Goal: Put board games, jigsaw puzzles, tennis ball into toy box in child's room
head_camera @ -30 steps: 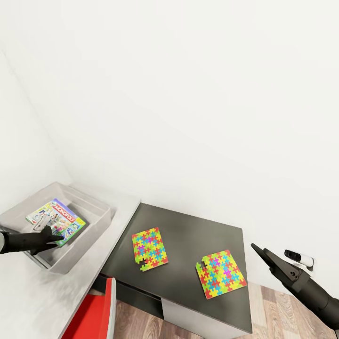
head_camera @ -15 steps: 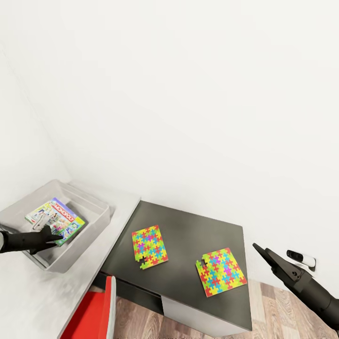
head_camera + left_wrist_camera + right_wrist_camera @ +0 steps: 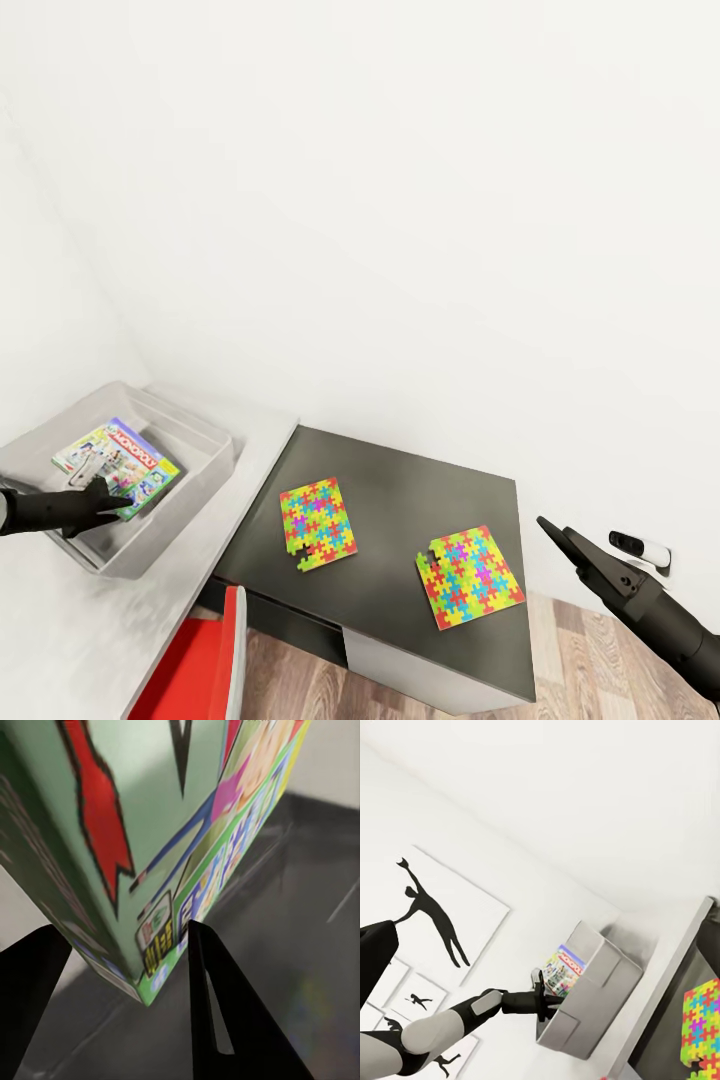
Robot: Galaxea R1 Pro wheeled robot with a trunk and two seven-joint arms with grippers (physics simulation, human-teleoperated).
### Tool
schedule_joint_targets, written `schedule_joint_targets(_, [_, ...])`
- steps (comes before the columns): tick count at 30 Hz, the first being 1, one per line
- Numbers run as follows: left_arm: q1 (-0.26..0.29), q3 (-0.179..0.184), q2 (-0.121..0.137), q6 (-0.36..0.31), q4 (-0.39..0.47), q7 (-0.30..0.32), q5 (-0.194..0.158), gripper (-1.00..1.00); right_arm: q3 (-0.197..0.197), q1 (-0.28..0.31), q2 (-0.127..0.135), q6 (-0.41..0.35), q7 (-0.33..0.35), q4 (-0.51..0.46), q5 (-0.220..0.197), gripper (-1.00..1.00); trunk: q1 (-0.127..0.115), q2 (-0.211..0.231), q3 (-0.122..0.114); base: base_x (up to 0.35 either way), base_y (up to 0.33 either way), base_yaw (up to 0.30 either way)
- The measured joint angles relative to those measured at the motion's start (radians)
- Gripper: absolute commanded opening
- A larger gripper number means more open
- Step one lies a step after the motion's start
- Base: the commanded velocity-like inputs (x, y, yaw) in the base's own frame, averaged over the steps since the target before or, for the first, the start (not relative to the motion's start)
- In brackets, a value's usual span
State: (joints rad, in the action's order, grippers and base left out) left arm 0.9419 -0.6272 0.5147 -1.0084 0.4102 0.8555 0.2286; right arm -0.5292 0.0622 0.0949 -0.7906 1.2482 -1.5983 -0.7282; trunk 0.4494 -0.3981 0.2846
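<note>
The left pincer [image 3: 108, 500] is clamped on the near edge of a green-edged Monopoly board game [image 3: 118, 467], its two black fingers [image 3: 217, 1020] either side of the box's corner in the left wrist view. The game sits tilted inside the grey toy box [image 3: 200, 490], which rests on the pale grey part of the bench [image 3: 60, 630], near the corner of the white walls. In the right wrist view the same arm reaches into the toy box [image 3: 592, 994] from the side, the game [image 3: 561, 971] standing up above the rim.

On the lower dark grey end section of the bench [image 3: 420, 490] lie two jigsaw puzzles, flat and well apart: one [image 3: 318, 524] nearer the toy box, the other [image 3: 470, 577] nearer the right arm.

The right pincer [image 3: 560, 540] hangs off the bench's right end above the wooden floor [image 3: 580, 650], well apart from the second puzzle; its fingers are apart, with two separate tips. A red chair [image 3: 200, 660] stands just beside the bench's front.
</note>
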Motion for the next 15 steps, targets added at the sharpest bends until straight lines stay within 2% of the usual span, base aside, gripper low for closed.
schedule_joint_targets(15, [0.0, -0.001, -0.001, -0.002, 0.002, 0.002, -0.008, 1.0, 0.0, 0.0, 0.0, 0.0, 0.0, 0.0, 0.0, 1.0, 0.0, 0.0, 0.0, 0.0, 0.0, 0.0])
